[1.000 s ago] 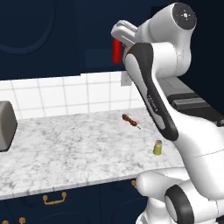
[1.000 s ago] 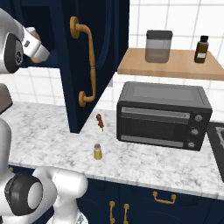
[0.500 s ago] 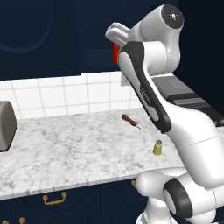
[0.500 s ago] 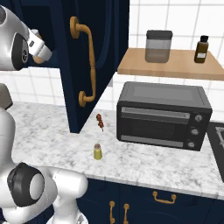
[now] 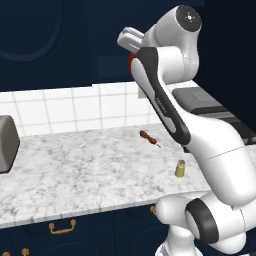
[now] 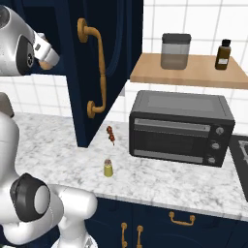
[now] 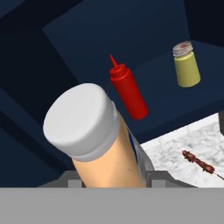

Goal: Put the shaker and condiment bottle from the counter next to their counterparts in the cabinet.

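In the hand view the condiment bottle [image 7: 103,148] fills the lower left, pale cap toward the camera, clamped between the gripper's [image 7: 109,177] fingers. Right of it the red bottle [image 7: 127,90] and then the yellow shaker [image 7: 187,65] stand well apart on the cabinet [image 7: 131,30] shelf. On the counter [image 5: 75,170] a skewer [image 5: 150,138] lies, and the shaker [image 5: 180,168] stands near the front edge.

A home kitchen: white-grey marbled stone surface [image 6: 193,181], white tiled wall [image 5: 75,107], black toaster oven [image 6: 180,127], navy cupboards [image 6: 109,53].
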Controlling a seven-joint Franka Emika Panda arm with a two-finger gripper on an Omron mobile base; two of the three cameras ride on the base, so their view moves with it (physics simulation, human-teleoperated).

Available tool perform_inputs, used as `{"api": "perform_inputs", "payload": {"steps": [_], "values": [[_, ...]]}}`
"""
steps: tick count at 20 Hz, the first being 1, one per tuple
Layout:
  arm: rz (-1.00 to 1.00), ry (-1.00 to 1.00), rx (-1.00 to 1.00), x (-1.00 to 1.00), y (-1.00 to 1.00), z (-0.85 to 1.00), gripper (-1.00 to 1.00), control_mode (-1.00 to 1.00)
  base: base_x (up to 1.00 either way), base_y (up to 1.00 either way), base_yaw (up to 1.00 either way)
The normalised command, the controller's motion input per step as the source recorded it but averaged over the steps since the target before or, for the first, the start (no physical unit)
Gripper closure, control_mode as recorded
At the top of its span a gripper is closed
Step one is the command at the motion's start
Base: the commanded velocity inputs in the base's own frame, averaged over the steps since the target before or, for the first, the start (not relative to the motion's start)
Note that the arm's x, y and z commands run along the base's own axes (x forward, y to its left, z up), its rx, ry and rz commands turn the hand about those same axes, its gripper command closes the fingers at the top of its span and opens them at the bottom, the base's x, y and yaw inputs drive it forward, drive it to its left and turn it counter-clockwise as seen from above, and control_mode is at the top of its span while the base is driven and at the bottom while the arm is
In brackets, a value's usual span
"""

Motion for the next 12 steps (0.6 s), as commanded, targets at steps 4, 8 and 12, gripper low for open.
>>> {"api": "perform_inputs", "payload": {"steps": [4, 8, 12], "values": [[0.00, 0.00, -0.05, 0.10, 0.04, -0.09, 1.00, -1.00, 0.00, 0.00, 0.00], [0.00, 0.00, -0.02, 0.05, 0.00, -0.06, 1.00, -1.00, 0.00, 0.00, 0.00], [0.00, 0.00, -0.02, 0.06, 0.00, -0.10, 1.00, -1.00, 0.00, 0.00, 0.00]]}}
